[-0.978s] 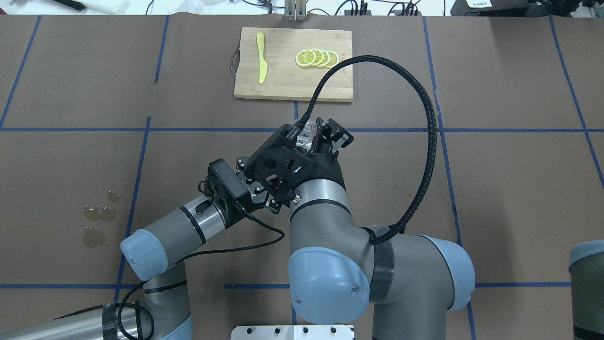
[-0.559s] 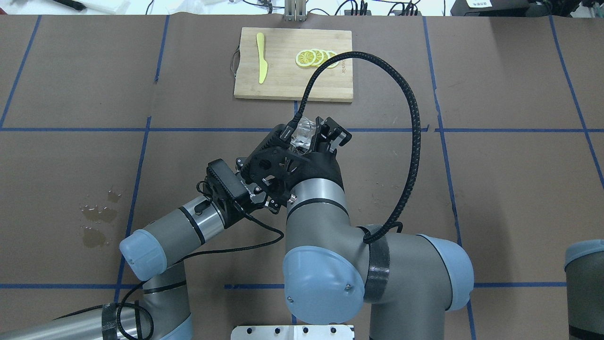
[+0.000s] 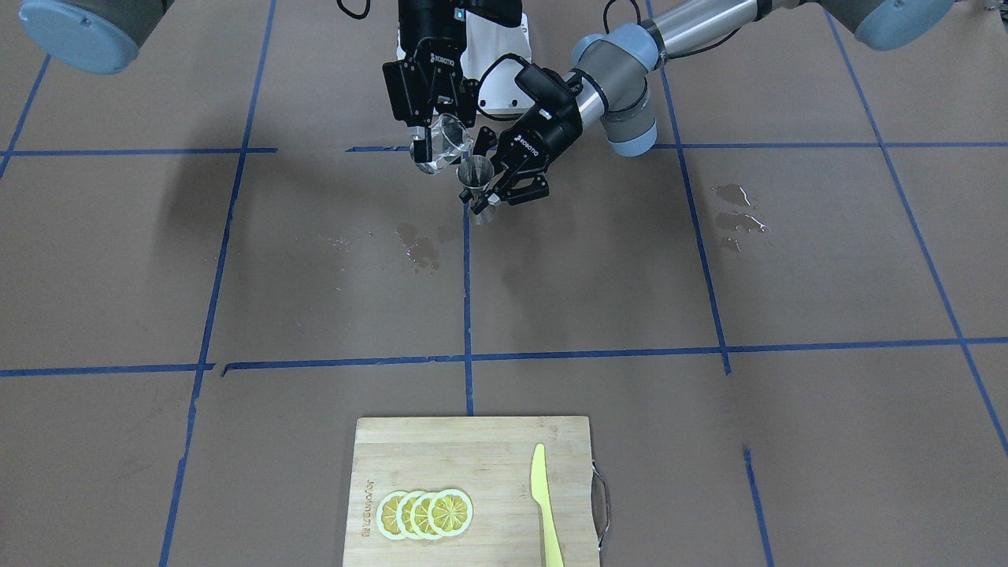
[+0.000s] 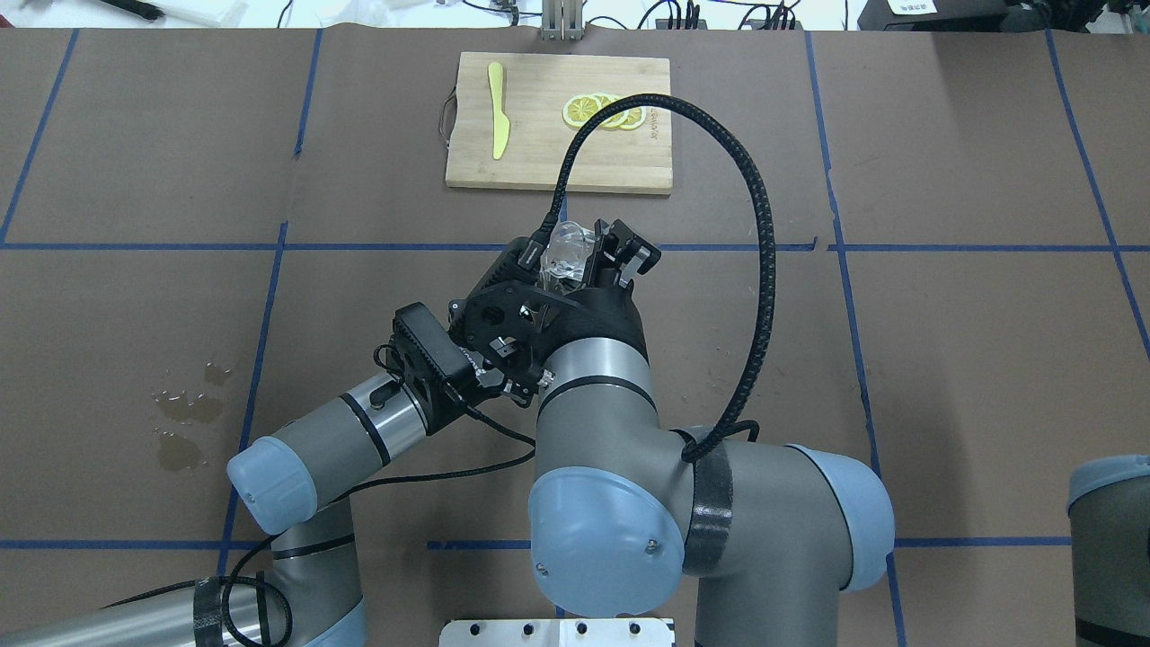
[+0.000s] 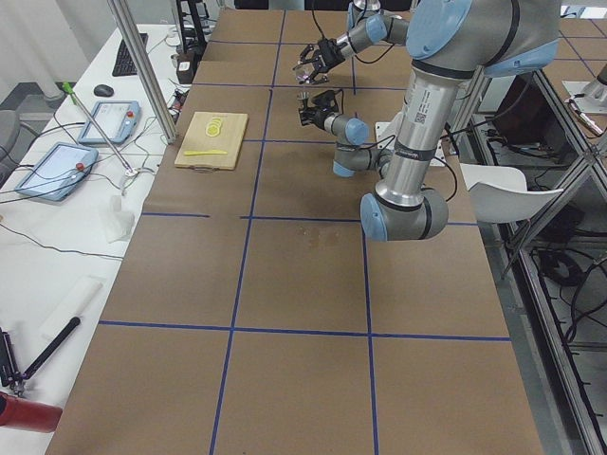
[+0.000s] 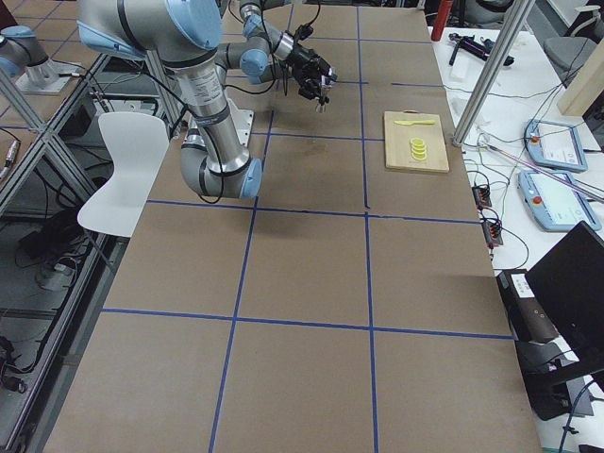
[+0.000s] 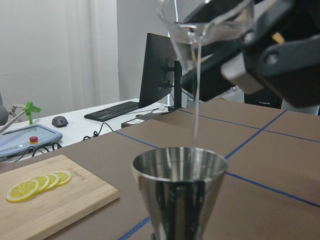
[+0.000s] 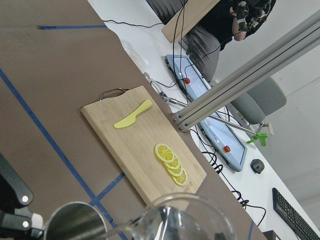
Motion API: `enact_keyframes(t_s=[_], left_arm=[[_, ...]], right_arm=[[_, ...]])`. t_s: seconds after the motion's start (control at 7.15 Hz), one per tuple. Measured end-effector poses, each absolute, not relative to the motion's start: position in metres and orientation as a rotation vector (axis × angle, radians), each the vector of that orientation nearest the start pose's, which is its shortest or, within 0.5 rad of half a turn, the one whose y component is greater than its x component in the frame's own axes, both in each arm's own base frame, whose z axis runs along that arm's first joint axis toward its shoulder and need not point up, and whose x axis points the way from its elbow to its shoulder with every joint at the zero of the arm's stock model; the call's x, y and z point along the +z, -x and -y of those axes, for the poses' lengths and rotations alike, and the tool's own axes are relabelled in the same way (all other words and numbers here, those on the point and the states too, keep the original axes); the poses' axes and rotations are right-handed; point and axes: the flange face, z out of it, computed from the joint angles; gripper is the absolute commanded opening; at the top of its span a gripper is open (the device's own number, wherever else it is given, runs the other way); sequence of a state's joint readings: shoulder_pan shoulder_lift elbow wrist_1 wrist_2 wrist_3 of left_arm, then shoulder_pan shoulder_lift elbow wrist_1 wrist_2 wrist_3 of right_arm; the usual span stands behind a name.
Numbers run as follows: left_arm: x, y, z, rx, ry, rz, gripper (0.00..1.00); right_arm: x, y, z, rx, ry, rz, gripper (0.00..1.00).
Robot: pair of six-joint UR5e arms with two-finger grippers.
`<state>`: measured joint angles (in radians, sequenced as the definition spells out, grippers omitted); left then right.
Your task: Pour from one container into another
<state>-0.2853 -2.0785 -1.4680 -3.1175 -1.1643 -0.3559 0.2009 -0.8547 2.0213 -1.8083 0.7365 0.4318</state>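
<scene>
Tips the glass [image 7: 210, 17], clamped between the closed-in fingers of the right end effector [image 3: 442, 146], over the jigger [image 7: 179, 185], gripped by the left end effector [image 3: 490, 191], both aloft over the desk [image 3: 630, 299]. Drops a thin stream [image 7: 196, 100] inside the rim. Risks overshooting that narrow mouth with a faster tilt, overfilling the small cup, adding to the puddles [image 3: 736, 216] below
</scene>
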Motion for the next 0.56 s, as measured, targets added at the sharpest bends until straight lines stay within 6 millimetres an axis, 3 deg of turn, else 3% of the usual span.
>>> enact_keyframes(t_s=[0.56], left_arm=[[0.2544,-0.5404,0.3375,0.224,-1.497,-1.222,0.0]], right_arm=[[0.0811,0.4961,0.3125,-0.508,-1.147,0.15,0.0]])
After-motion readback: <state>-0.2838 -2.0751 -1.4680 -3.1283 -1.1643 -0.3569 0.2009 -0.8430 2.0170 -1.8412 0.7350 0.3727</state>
